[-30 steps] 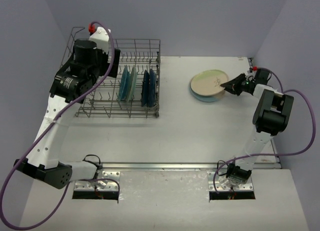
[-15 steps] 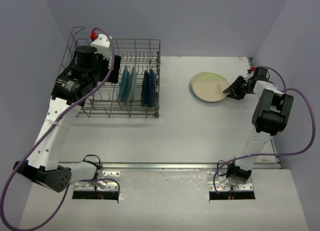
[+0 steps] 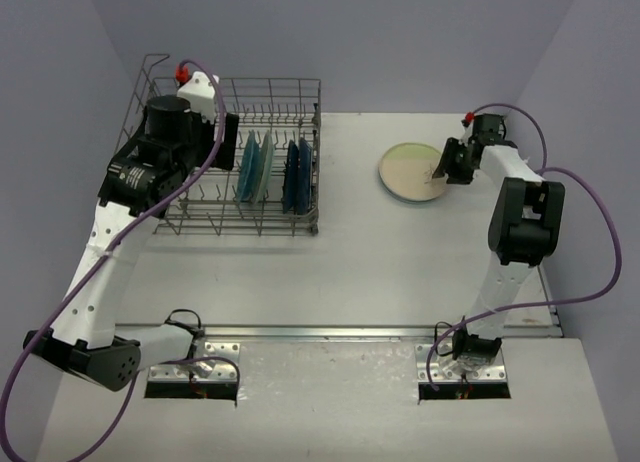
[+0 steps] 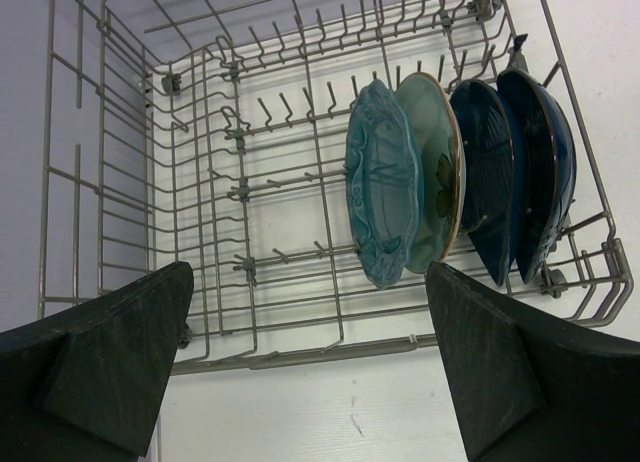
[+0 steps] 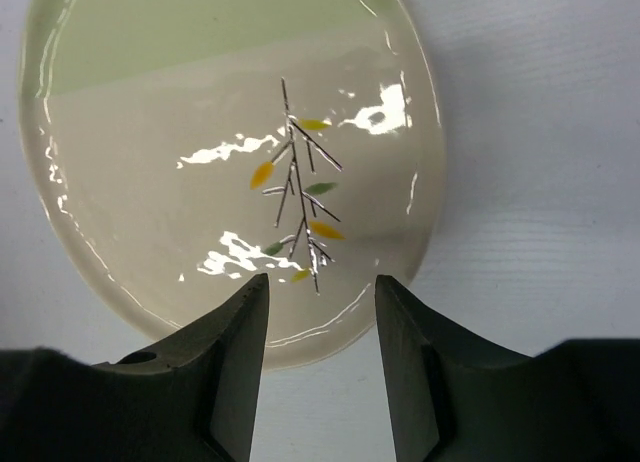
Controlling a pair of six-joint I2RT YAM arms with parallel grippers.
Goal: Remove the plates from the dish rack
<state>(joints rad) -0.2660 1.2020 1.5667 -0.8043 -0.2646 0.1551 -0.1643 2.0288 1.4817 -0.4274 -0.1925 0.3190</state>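
Grey wire dish rack [image 3: 265, 94] at the back left of the worktop [image 3: 340, 272], with four plates [image 3: 256, 167] on edge in its right-hand end: teal scalloped plate [image 4: 380, 182], pale green plate [image 4: 437, 172] close against it, then two dark blue plates [image 4: 490, 172]. Well apart to the right, a cream-and-green twig plate [image 5: 200, 182] flat on top of a bluish plate on the worktop. Left claw [image 4: 308, 282] above the rack's bare left part, spread wide, holding nothing. Right claw [image 5: 323, 282] low over the twig plate's near rim, fingers parted, nothing between them.

Likely trouble, largest first. Risk of snagging a tine or the tall wire side with so wide a claw on the way to the packed plates, and of dragging the whole rack. Risk of knocking the teal scalloped plate into its close neighbour and chipping a rim. Probably slick glaze and a thin rim: apt to swivel or slip under an off-centre pinch. On the right, risk of hooking the twig plate's rim with a slanted retreat and skidding it.

Round discs, so no long axis of their own. Racked ones upright, faces turned left and right in the overhead view, edges running front to back, top rims free for a pinch from above. Twig plate face up, painted stem running away from the right claw.
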